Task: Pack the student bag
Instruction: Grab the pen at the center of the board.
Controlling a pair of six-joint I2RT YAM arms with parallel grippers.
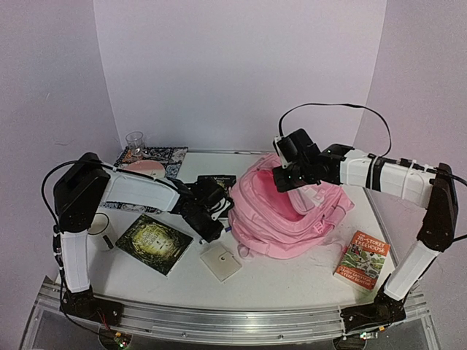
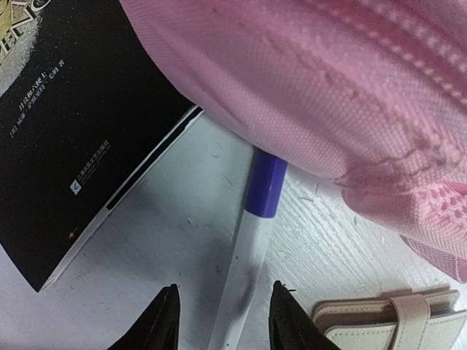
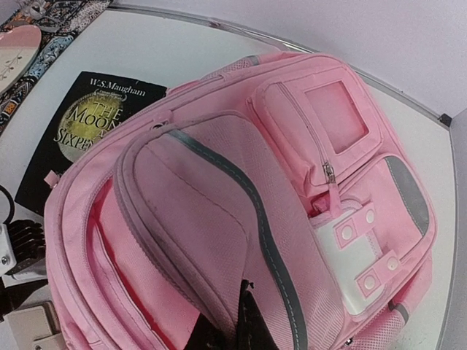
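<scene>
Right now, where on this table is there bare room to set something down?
The near strip of table between the wallet and the orange book, in front of the backpack, is bare. Left of the backpack is crowded: left end effector, pen, black book and green book sit close together.

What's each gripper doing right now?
Left gripper: open, jaws straddling the pen, not gripping yet.
Right gripper: closed, pinching the student bag flap.
</scene>
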